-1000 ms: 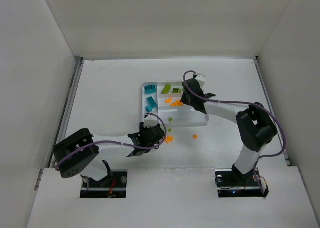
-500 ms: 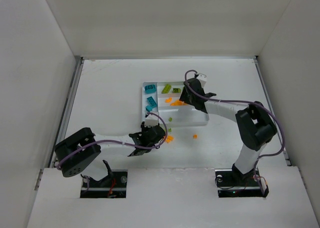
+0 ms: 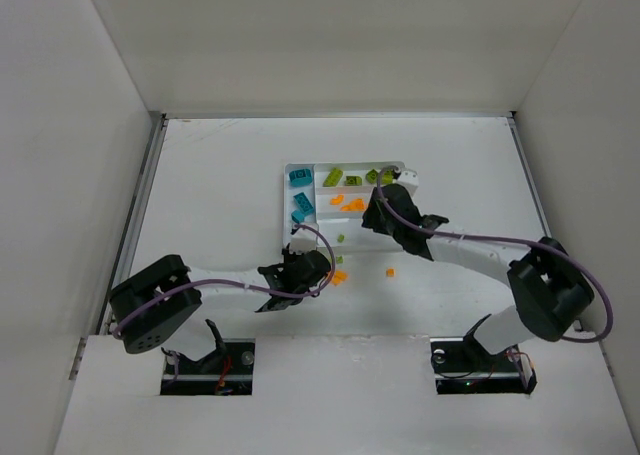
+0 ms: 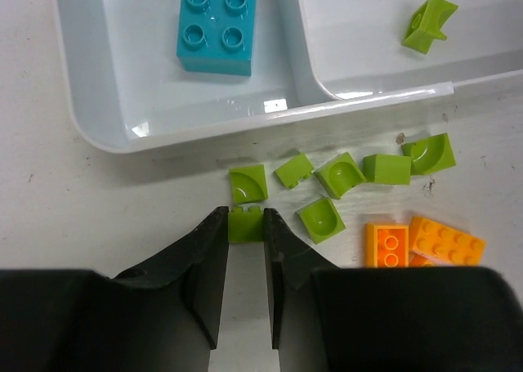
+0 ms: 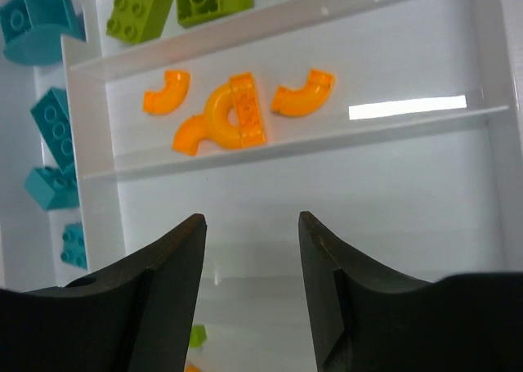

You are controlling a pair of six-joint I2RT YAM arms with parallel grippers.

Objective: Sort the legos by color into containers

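Worktop (image 3: 220, 195) was plain white, boxed in by white panels (image 3: 60, 125) on three sides.

- White tray (image 3: 284, 200) sat mid-worktop, one crosswise section and three long ones.
- Crosswise section held teal bricks (image 5: 53, 123), including a square four-stud teal brick (image 4: 216, 29).
- One long section held orange curved pieces (image 5: 225, 123), four in a loose row. The next held four lime green bricks (image 5: 140, 8).
- A lone lime green piece (image 4: 429, 23) lay in another long section.
- Unsorted lime green pieces (image 4: 341, 174) clustered on the worktop just outside the tray's near wall. Three orange bricks (image 4: 445, 239) lay beside them, and a single orange piece (image 3: 390, 271) lay further right.

Arms:
- Left arm ran low from its folded elbow toward the tray's near corner. The left fingers (image 4: 214, 241) pinched a small lime green brick (image 4: 245, 225) resting on the worktop, at the near end of the cluster.
- Right arm reached from its base leftward over the tray. The right fingers (image 5: 184, 249) were spread apart and held nothing, over an unfilled long section beside the orange one.
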